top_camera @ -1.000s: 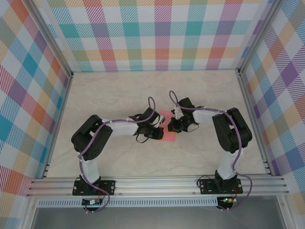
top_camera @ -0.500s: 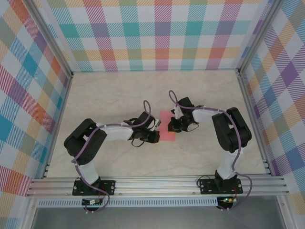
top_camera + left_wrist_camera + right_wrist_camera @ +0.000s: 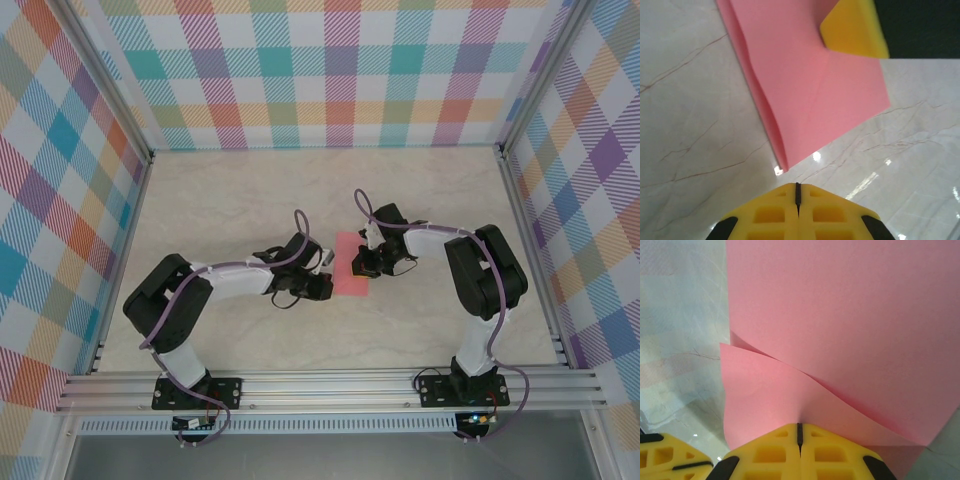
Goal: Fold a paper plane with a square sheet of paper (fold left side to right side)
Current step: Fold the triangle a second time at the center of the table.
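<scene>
The sheet (image 3: 350,266) is folded over but uncreased. The left end effector (image 3: 797,192) and right end effector (image 3: 799,429) are closed; pressing is required.

one folded salmon-pink paper sheet (image 3: 352,268), two white-and-black robot arms (image 3: 235,272) (image 3: 440,238) flanking the sheet, two yellow-fingered grippers (image 3: 797,192) (image 3: 799,432), one pale marble tabletop (image 3: 250,190) under the sheet

A pale, marble-patterned table (image 3: 420,190) sits enclosed by three walls (image 3: 330,70) covered in pastel plaid of teal, pink, orange and purple. Aluminium rails (image 3: 330,385) run along its near edge. Small glare spots shine on the glossy surface.
</scene>
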Robot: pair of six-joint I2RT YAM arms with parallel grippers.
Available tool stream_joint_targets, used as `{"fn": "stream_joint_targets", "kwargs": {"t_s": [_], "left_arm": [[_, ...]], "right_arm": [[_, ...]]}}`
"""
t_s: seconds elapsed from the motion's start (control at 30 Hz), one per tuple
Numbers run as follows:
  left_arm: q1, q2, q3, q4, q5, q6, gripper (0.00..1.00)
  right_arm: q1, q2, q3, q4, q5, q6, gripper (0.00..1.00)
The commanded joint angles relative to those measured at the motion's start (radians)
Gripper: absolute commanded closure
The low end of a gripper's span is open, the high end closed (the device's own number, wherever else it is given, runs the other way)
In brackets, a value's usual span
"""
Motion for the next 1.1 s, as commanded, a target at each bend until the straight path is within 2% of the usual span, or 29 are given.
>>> {"fn": "stream_joint_targets", "kwargs": {"t_s": [0.0,0.23,0.47,0.6,0.83,1.07], "left_arm": [[0.011,0.045,0.057,0.056,0.061,-0.028,1.0],[0.01,0.158,0.116,0.051,0.05,-0.014,1.0],[0.011,0.155,0.068,0.036,0.004,-0.006,1.0],[0.01,0.149,0.05,0.046,0.01,-0.004,1.0],[0.012,0.149,0.049,0.051,0.01,-0.005,1.0],[0.013,0.155,0.053,0.042,0.005,-0.009,1.0]], "right_arm": [[-0.001,0.006,0.007,-0.025,0.029,-0.017,1.0],[-0.001,0.001,0.005,-0.026,0.015,-0.02,1.0],[0.0,-0.064,0.005,-0.035,-0.027,-0.022,1.0],[0.011,-0.098,-0.008,-0.028,-0.097,-0.012,1.0],[0.046,-0.054,-0.026,0.018,-0.13,0.034,1.0],[0.052,0.003,0.012,-0.012,-0.1,0.007,1.0]]}}
